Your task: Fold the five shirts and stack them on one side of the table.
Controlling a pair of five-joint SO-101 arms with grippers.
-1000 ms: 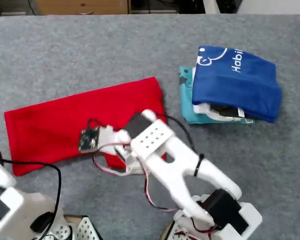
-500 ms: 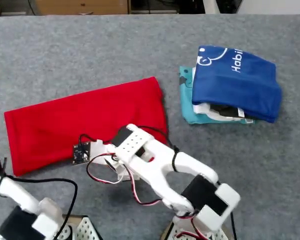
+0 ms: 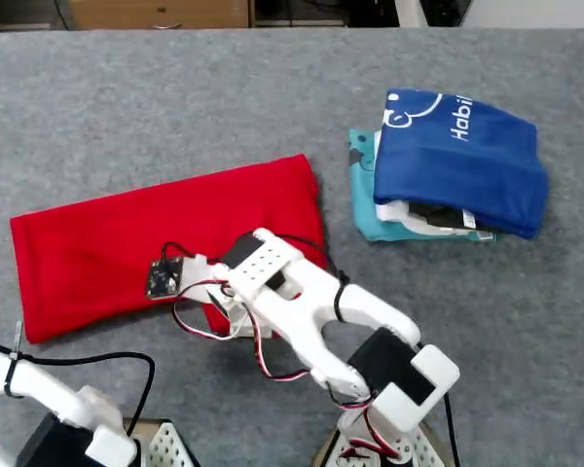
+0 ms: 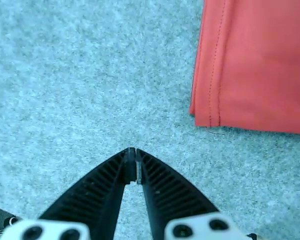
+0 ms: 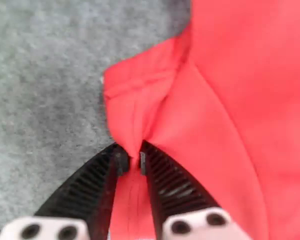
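The grey surface [image 3: 127,107] carries the red shirt [image 3: 107,243], folded into a long band. It is light, limp cloth that will likely sag and slip, so a hemmed edge is the best hold, with all layers pinched together. The stack of folded shirts [image 3: 448,170] lies apart from the red shirt's short end. The right jaws are clamped on a ridge of the red shirt's edge. The left jaws, tips touching and empty, hang just beside its corner.

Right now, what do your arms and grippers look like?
White plastic. The right arm has a holed panel and red and black wires; the left arm, a black cable. The left gripper and right gripper have black ribbed fingers.
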